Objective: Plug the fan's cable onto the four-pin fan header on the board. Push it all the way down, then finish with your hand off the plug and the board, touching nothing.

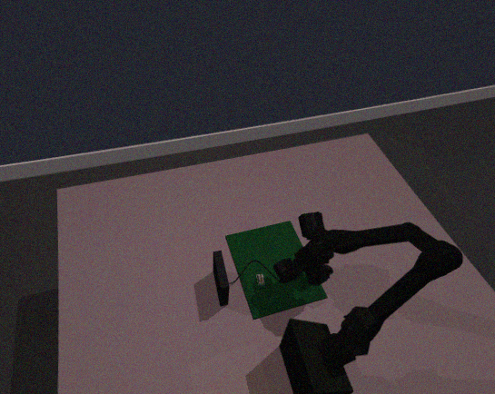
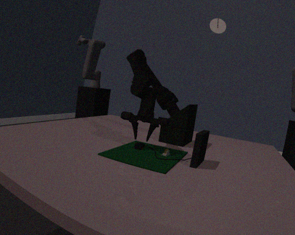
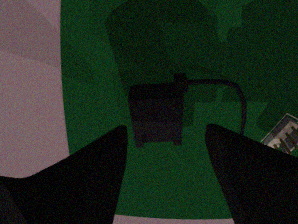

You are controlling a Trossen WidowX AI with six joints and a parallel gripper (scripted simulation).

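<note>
Plug (image 2: 139, 146) (image 3: 157, 116), dark, unseated on board (image 1: 263, 247) (image 2: 142, 158) (image 3: 160, 185); pincer (image 2: 141, 140) (image 3: 166, 132) held spread above, nothing gripped.

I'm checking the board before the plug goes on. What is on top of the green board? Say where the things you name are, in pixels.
On the board (image 1: 262, 245) (image 2: 142, 158) (image 3: 150, 200) lie the dark plug (image 2: 139, 146) (image 3: 157, 116), part of its cable (image 2: 164, 159) (image 3: 243, 100) and the pale header (image 1: 260, 279) (image 2: 165, 153) (image 3: 284, 136). The top view loses part of the board beneath the arm.
</note>
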